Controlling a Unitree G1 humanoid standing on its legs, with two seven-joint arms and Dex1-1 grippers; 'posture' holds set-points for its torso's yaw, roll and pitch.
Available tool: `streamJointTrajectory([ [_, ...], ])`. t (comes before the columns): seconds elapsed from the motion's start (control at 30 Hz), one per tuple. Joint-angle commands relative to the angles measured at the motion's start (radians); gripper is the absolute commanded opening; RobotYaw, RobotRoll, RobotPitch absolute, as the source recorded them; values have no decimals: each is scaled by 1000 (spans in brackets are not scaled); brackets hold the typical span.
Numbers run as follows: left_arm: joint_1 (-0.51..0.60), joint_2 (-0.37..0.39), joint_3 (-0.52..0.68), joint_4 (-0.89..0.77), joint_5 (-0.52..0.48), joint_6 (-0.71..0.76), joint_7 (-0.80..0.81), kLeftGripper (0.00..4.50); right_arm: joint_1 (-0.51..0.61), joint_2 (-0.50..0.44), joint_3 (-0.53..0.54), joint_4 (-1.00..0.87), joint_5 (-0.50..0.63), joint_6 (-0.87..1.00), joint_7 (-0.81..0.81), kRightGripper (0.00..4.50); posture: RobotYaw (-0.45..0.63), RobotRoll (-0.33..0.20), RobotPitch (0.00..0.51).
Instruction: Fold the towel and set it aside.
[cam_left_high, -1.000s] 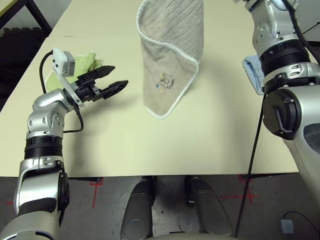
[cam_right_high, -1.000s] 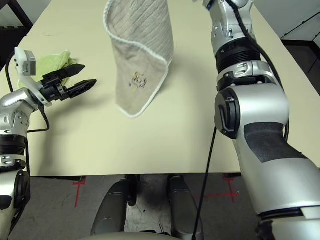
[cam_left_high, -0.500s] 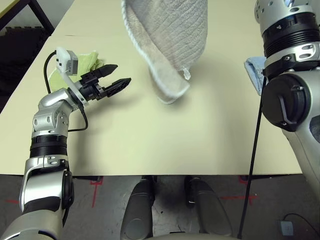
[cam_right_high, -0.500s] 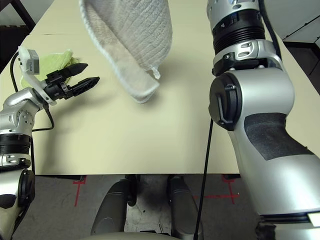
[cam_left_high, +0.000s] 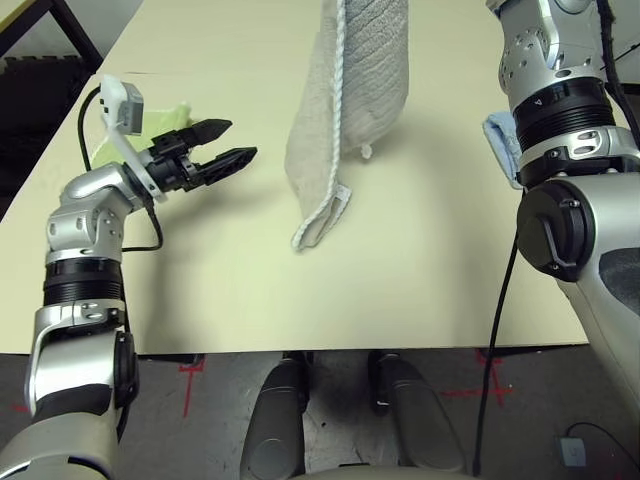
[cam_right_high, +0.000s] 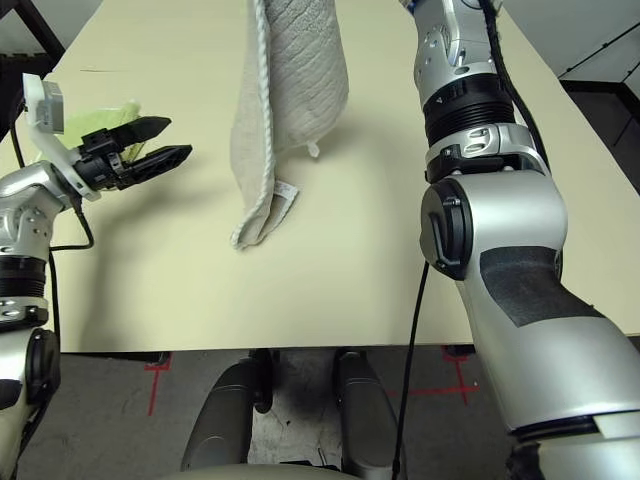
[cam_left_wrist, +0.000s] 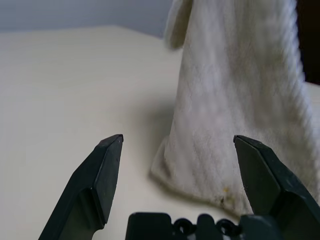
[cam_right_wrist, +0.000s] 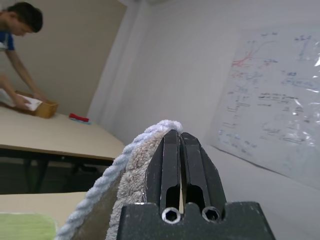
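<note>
The right gripper (cam_right_wrist: 180, 145), clamped on the towel (cam_left_high: 350, 110), dangles it over the table (cam_left_high: 420, 270); the left gripper (cam_left_high: 236, 143) hovers beside it, fingers spread.

The towel's (cam_left_high: 345, 110) upper part ran off the top edge of the head views, so the right gripper's (cam_right_wrist: 180, 145) hold on it was cut off there. The lime-green towel (cam_left_high: 165, 122) lay partly hidden behind the left wrist camera (cam_left_high: 122, 100). The light blue towel (cam_left_high: 500, 145) was mostly hidden behind the right forearm (cam_left_high: 555, 90)
</note>
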Motion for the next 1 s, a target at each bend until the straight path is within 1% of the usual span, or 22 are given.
streamJointTrajectory([
  [0.03, -27, -16, 9, -123, -61, 106, 53, 4500, 1, 16, 18, -28, -10, 14, 5, 78, 21, 0, 213],
  [0.17, -33, -47, 12, -205, -108, 207, 125, 4500, 3, 30, 29, -20, -16, 15, -1, 78, 21, 0, 213],
  [0.23, -45, -65, 22, -263, -165, 309, 177, 4500, 6, 36, 33, -19, -19, 18, -2, 78, 26, 0, 215],
  [0.3, -53, -76, 23, -306, -203, 390, 225, 4500, 8, 40, 35, -17, -23, 21, -3, 78, 26, 0, 216],
  [0.33, -58, -81, 22, -321, -214, 432, 257, 4500, 10, 42, 35, -17, -24, 23, -3, 78, 25, 0, 216],
  [0.43, -71, -111, 14, -356, -223, 499, 350, 4500, 17, 44, 36, -22, -29, 29, -5, 78, 22, 0, 217],
  [0.53, -97, -145, 15, -388, -261, 566, 406, 4500, 26, 43, 38, -27, -36, 35, -9, 78, 17, 0, 217],
  [0.77, -115, -172, -73, -405, -187, 580, 490, 4500, 47, 42, 46, -16, -65, 56, -56, 78, 7, 0, 218],
  [0.9, -125, -196, -118, -358, -109, 545, 547, 4500, 48, 68, 56, -20, -68, 96, -69, 78, 10, 0, 217],
  [1.0, -159, -228, -128, -293, -46, 501, 606, 4500, 1, 85, 46, -21, -55, 112, -76, 78, 14, 0, 215],
])
